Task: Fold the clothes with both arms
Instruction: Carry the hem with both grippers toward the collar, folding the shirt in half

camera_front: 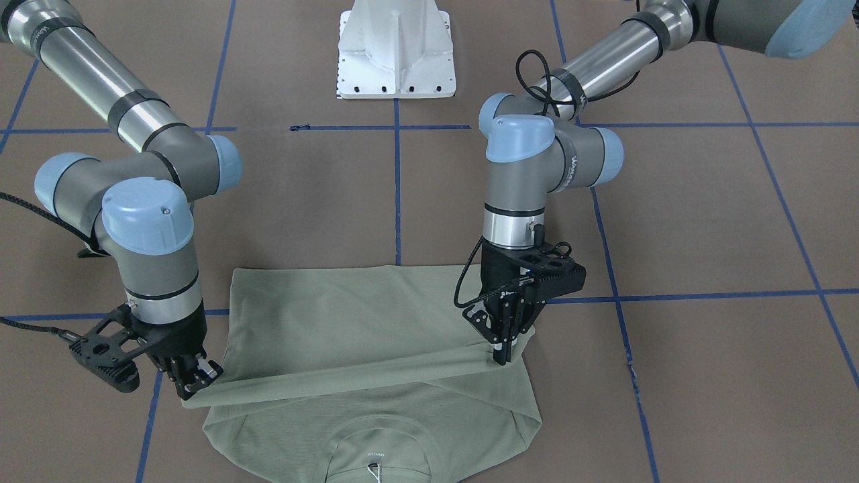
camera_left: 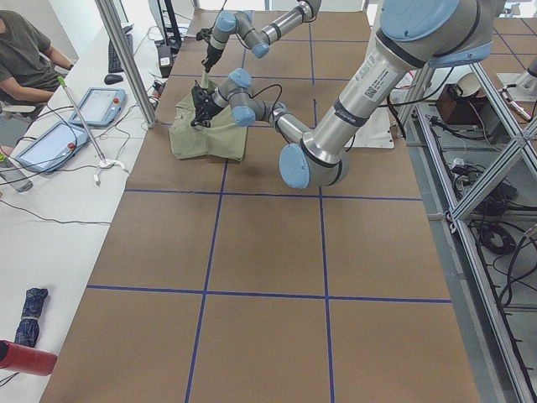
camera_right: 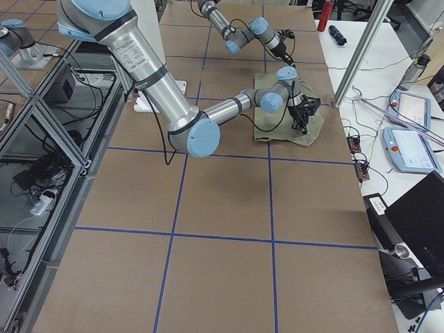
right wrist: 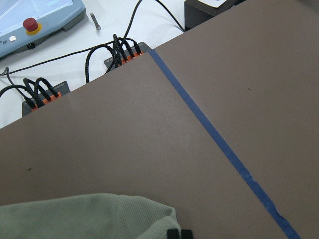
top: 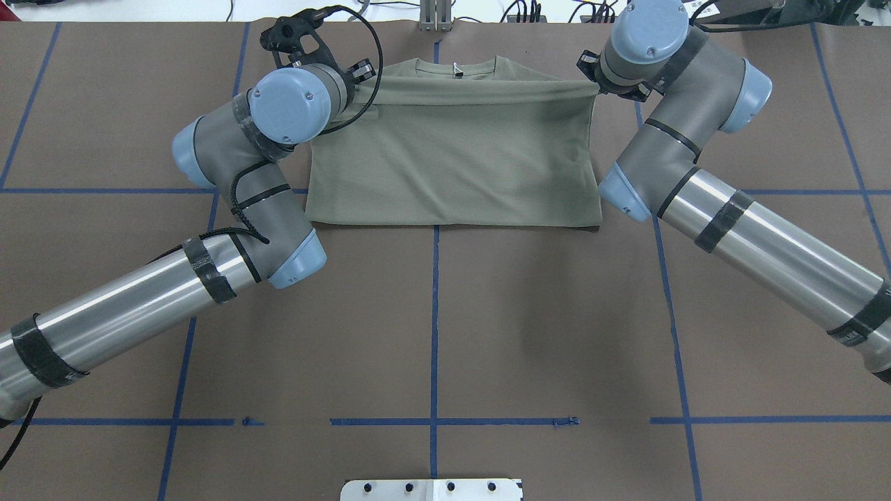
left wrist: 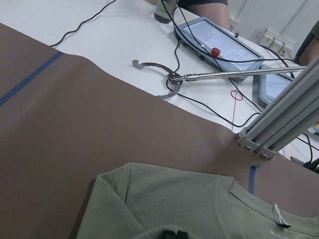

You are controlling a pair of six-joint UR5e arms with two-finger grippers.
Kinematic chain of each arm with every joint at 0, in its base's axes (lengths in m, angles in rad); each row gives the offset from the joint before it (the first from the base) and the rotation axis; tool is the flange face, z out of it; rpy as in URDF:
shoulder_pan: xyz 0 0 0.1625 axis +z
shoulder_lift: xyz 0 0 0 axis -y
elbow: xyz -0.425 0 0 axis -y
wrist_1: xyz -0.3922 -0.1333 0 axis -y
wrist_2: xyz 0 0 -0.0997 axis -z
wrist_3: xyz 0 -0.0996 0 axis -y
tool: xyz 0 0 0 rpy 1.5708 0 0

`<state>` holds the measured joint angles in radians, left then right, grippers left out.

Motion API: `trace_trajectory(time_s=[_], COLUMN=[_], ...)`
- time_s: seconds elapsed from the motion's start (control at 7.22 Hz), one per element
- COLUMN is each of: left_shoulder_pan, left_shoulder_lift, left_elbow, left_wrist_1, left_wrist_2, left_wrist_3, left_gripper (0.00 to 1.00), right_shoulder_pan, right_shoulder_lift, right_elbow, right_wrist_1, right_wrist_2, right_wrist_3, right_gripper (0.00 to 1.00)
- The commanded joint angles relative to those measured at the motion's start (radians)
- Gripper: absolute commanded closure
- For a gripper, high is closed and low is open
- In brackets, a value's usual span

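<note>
The collar [camera_front: 376, 446] of the shirt [camera_front: 349, 315], with its tag [camera_front: 373, 469] showing, lies nearest the front camera, at the operators' edge of the table [camera_front: 704, 221]. From that view's left, the right gripper [camera_front: 196, 384] pinches one end of a folded-over band [camera_front: 349, 376] of cloth, fingers closed on it. The band runs taut across the shirt, and the left gripper [camera_front: 502, 350] clamps the other end likewise. Overhead, the left arm [top: 264, 181] and right arm [top: 682, 139] mostly hide those fingers. Each wrist view shows a pendant [left wrist: 219, 42] on the white bench [left wrist: 124, 35]. The right wrist view shows black plugs [right wrist: 124, 50] and a tape line [right wrist: 219, 144].
</note>
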<state>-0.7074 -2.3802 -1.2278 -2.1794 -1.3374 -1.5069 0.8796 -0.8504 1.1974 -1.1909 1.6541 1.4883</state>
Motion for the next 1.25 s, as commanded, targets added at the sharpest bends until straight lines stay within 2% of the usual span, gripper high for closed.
trace_trajectory(time_s=[0.0, 0.28, 0.42, 0.55, 0.83, 0.97, 1.11], left_shoulder_pan=[-0.007, -0.007, -0.007, -0.009, -0.027, -0.032, -0.04], left_shoulder_lift=[-0.02, -0.047, -0.053, -0.053, -0.053, -0.048, -0.033], left_elbow=[0.066, 0.128, 0.163, 0.166, 0.157, 0.14, 0.099], left_wrist_1=[-0.045, -0.095, -0.115, -0.117, -0.118, -0.118, -0.115], left_wrist_2=[0.012, 0.015, 0.014, 0.014, 0.008, 0.001, -0.028], left_wrist_3=[0.014, 0.016, 0.017, 0.042, 0.045, 0.047, 0.047], left_gripper=[1.0, 1.0, 0.63, 0.53, 0.51, 0.51, 0.51], right_shoulder_pan=[-0.001, -0.002, -0.004, -0.005, -0.001, 0.002, -0.025], right_shoulder_lift=[0.017, 0.043, 0.047, 0.048, 0.045, 0.024, -0.064], right_elbow=[-0.059, -0.097, -0.096, -0.096, -0.078, -0.02, 0.11], right_wrist_1=[0.04, 0.04, 0.04, 0.042, 0.044, 0.047, 0.047], right_wrist_2=[-0.003, -0.019, -0.02, -0.02, -0.017, -0.007, 0.006], right_wrist_3=[0.0, 0.0, 0.0, 0.0, 0.0, 0.004, 0.013], right_gripper=[1.0, 1.0, 0.75, 0.67, 0.66, 0.66, 0.65])
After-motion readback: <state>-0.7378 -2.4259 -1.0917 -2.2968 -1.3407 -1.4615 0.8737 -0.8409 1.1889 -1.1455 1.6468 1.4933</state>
